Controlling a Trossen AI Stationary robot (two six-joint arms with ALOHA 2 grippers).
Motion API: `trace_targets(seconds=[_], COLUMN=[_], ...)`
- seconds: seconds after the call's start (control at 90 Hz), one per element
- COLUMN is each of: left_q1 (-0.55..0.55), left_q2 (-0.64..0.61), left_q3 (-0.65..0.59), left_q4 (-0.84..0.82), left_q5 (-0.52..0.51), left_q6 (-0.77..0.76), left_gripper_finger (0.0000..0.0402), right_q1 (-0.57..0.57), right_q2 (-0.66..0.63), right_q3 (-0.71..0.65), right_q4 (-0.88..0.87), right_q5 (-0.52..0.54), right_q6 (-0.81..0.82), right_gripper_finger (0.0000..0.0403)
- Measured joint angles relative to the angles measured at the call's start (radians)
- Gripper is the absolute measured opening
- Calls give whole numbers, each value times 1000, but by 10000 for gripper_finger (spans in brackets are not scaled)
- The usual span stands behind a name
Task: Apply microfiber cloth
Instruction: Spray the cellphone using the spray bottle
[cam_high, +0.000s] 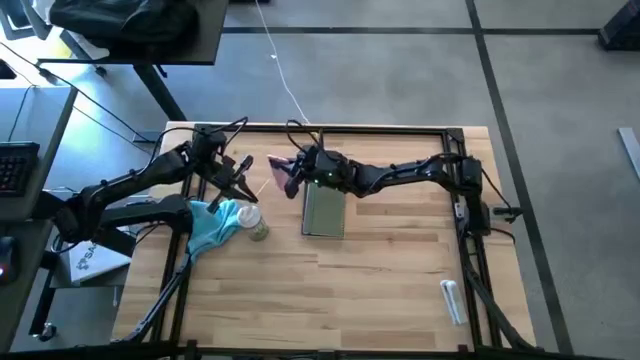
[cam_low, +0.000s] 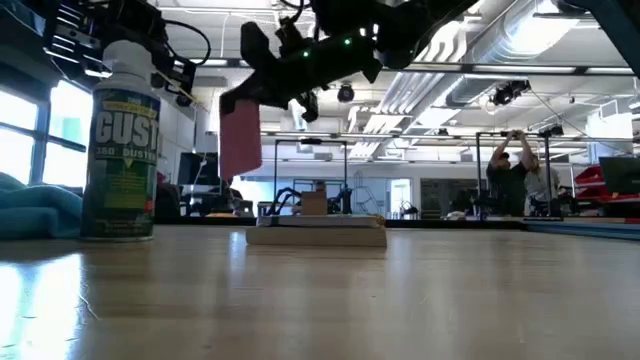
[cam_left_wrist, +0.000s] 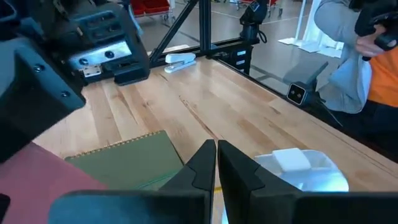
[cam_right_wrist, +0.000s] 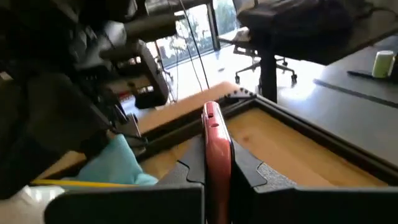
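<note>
My left hand (cam_high: 243, 183) hangs above the surface (cam_high: 380, 290) with its two fingers pressed together and nothing between them. The microfiber cloth (cam_high: 215, 226) lies crumpled just below and a little back toward my left arm's base, so this is plainly the nearer hand; I judge the coming move is a short drop and pull-back onto the heap. The cloth runs roughly along the line toward my left shoulder, its far end touching or almost touching the can (cam_high: 256, 225). Further right, my right hand (cam_high: 287, 172) is clamped on the pink phone (cam_high: 280, 172), holding it on edge in the air above the far end of the grey-green notebook (cam_high: 324, 210).

The overhead view alone gives the cloth's whole outline. The low view shows only a corner of it behind the can, but proves the phone is clear of the notebook. My left wrist view misses the cloth entirely
</note>
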Motion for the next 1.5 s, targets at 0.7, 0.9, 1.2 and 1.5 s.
trace_targets(seconds=[0.7, 0.9, 1.2, 1.5], left_q1=[0, 0, 0, 0], left_q2=[1, 0, 0, 0], left_q3=[-1, -1, -1, -1], left_q4=[6, 6, 6, 7], left_q5=[2, 2, 4, 5], left_q6=[-6, -6, -6, -6], left_gripper_finger=[0, 0, 0, 0], right_q1=[36, 53, 22, 26], right_q2=[-73, -55, -4, 54], right_q3=[0, 0, 2, 0], right_q4=[47, 35, 56, -24], right_q5=[24, 14, 3, -50], right_q6=[-135, -127, -68, 31], right_gripper_finger=[0, 0, 0, 0])
